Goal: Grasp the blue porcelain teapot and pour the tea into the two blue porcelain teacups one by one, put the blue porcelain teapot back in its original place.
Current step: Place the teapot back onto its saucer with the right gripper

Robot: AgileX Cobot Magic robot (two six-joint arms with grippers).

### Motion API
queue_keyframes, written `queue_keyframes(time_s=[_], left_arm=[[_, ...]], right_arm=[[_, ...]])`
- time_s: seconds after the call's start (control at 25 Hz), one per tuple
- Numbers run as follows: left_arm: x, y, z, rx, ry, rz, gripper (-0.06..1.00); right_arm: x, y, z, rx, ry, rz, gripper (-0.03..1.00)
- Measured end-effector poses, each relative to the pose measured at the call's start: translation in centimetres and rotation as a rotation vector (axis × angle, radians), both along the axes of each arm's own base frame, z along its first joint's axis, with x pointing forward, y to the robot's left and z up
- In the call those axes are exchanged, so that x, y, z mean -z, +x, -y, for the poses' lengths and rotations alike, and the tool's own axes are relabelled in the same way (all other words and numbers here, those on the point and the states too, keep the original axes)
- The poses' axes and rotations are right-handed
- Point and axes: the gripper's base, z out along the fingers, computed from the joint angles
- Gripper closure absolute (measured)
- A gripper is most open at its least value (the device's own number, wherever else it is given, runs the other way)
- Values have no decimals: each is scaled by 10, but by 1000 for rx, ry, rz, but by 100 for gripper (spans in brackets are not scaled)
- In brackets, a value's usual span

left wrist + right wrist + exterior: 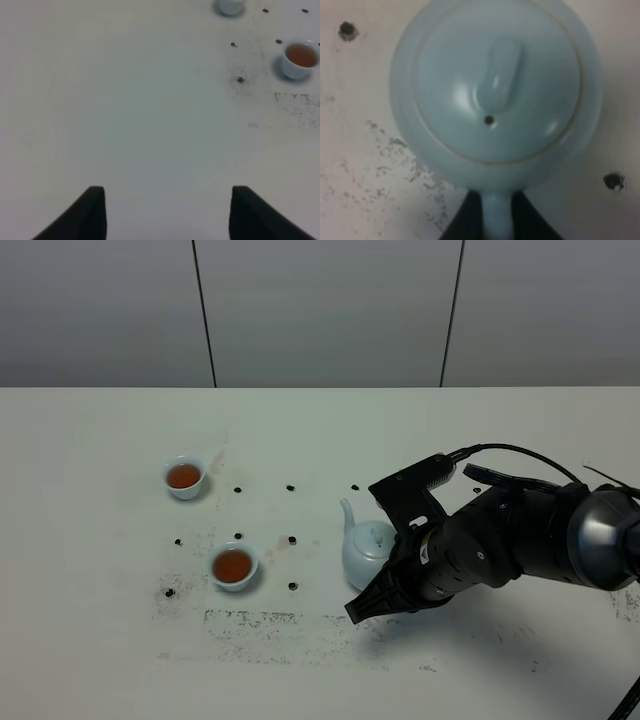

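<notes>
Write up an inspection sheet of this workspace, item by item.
Surface: white table, with dark specks, smudges and small black dot markers.
Job's things: blue porcelain teapot upright on the table, lid on; two teacups left of it, both holding reddish-brown tea.
Clutter: nothing seen.
Grippers: right tool shut on the teapot's handle; left tool over bare table, holding nothing.
Cables: black cable looping over the right arm.
Surroundings: grey panelled wall behind.
</notes>
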Motion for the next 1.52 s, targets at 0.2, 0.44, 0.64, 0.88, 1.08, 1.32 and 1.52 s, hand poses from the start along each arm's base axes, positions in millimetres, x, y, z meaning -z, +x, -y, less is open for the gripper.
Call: queue_keyframes(time_s=[0.2,0.44,0.64,0.88,1.08,1.32,1.52], left_arm=[[0,0,0,0,0,0,44],[0,0,0,0,0,0,44],[0,0,0,0,0,0,44],[0,0,0,0,0,0,44],[0,0,0,0,0,0,44],[0,0,0,0,0,0,44],[0,0,0,0,0,0,44]], right_arm=[[2,1,-1,-1,1,1,93],[9,1,-1,-1,-8,-13,93],[9,1,-1,-1,-8,-12,93],[9,1,-1,-2,-8,-12,88],[9,2,-1,-3,-6,-10,70],[5,-2,-1,12,-9,-38,58],[-33,-7,-1,29,24,-34,58]])
